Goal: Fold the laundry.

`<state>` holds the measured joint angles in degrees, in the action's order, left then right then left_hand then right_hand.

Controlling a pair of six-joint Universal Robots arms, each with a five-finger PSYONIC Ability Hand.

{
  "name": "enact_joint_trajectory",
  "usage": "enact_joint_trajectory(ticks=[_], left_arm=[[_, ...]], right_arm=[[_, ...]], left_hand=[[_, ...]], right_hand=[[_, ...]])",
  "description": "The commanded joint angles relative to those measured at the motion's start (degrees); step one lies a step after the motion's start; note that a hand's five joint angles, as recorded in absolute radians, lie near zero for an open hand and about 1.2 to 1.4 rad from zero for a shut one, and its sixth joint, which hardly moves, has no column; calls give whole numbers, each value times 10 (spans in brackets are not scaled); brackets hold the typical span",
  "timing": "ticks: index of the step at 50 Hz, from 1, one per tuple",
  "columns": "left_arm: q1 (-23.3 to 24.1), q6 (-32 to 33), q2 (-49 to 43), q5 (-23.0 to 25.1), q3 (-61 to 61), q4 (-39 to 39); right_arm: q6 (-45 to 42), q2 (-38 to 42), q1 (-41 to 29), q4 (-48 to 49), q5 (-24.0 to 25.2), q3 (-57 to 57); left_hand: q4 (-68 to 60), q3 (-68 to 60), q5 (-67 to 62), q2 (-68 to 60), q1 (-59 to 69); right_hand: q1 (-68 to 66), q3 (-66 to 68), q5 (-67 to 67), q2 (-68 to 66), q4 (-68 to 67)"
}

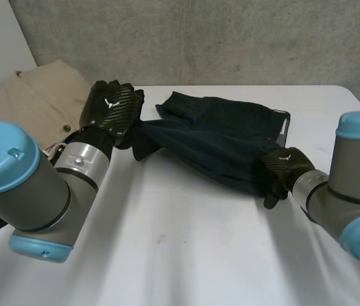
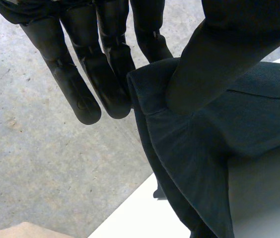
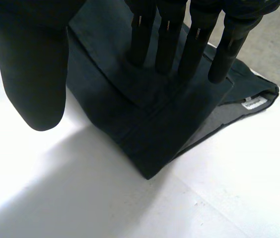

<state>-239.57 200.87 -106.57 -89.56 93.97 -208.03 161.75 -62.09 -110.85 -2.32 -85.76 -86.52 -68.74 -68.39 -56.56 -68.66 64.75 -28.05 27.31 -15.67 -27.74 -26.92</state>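
A dark blue garment (image 1: 225,143) lies bunched across the far half of the white worktop (image 1: 186,255), stretched between the two hands. The left hand (image 1: 111,109) is at the garment's left end, raised off the worktop. In the left wrist view its straight fingers (image 2: 80,89) and thumb (image 2: 214,69) close on a hemmed edge of the cloth, pinching it, and the fabric hangs down from that hold. The right hand (image 1: 281,167) is at the garment's near right corner. In the right wrist view its fingers are straight, with the fingertips (image 3: 167,54) resting against a folded layer of the cloth. Its thumb (image 3: 33,79) stands apart over bare worktop, so this hand is spread and clamps nothing. A small white label (image 3: 253,102) shows at the garment's far edge, beyond those fingertips. A beige garment (image 1: 36,95) lies at the far left corner of the worktop, behind the left hand.
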Motion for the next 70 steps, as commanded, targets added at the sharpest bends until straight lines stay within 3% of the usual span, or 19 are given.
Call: enact_joint_trajectory(ticks=[1, 13, 16, 17, 23, 29, 35, 41, 47, 51, 54, 57, 64, 70], left_arm=[[-4, 0, 0, 0, -4, 0], [-6, -7, -5, 0, -23, 15], [-6, -12, -6, 0, -25, 16], [-6, -14, -6, -1, -25, 17], [-3, -13, -4, -1, -20, 45], [0, -7, 44, 3, 8, 155], [-3, 13, 101, 4, 45, 285], [-6, 101, 153, 4, 99, 456], [17, 161, 171, 38, 114, 572], [24, 160, 157, 76, 90, 549], [24, 160, 96, 77, 47, 477], [24, 160, 22, 62, -13, 417], [24, 166, -106, 0, -132, 373], [14, 174, -225, -8, -296, 216]], right_arm=[[-12, 34, -1, 103, -28, -15], [-45, 100, -2, 138, -49, 13], [-46, 108, -2, 152, -51, 18], [-46, 106, -1, 163, -56, 19], [-43, 54, -2, 173, -82, -1], [-74, -98, 3, 89, -78, -29], [-134, -131, 8, -78, -63, -28], [-245, -162, 8, -267, -58, -51], [-287, -195, 11, -320, -6, -80], [-274, -194, 25, -308, 33, -72], [-248, -190, 40, -282, 40, -67], [-211, -166, 43, -236, 38, -64], [-178, -126, 43, -128, 30, -48], [-179, -36, 41, 31, -34, 63]], left_hand=[[-113, -116, -134, -113, 153], [-113, -116, -134, -113, 153], [-113, -116, -134, -113, 153], [-113, -116, -134, -113, 153], [-113, -116, -134, -113, 153], [-113, -116, -134, -113, 153], [-113, -116, -134, -113, 153], [-113, -116, -134, -113, 153], [-113, -116, -134, -113, 153], [-113, -116, -134, -113, 153], [-113, -116, -134, -113, 153], [-113, -116, -134, -113, 153], [-113, -116, -134, -113, 153], [-113, -116, -134, -113, 153]], right_hand=[[-24, 31, -48, -27, -35], [-51, 58, -74, -54, -62], [-198, 205, -222, -201, -209], [-490, 498, -514, -493, -502], [-520, 527, -543, -523, -531], [-520, 527, -543, -523, -531], [-520, 527, -543, -523, -531], [-520, 527, -543, -523, -531], [-520, 527, -543, -523, -531], [-520, 527, -543, -523, -531], [-520, 527, -543, -523, -531], [-520, 527, -543, -523, -531], [-520, 527, -543, -523, -531], [-520, 527, -543, -523, -531]])
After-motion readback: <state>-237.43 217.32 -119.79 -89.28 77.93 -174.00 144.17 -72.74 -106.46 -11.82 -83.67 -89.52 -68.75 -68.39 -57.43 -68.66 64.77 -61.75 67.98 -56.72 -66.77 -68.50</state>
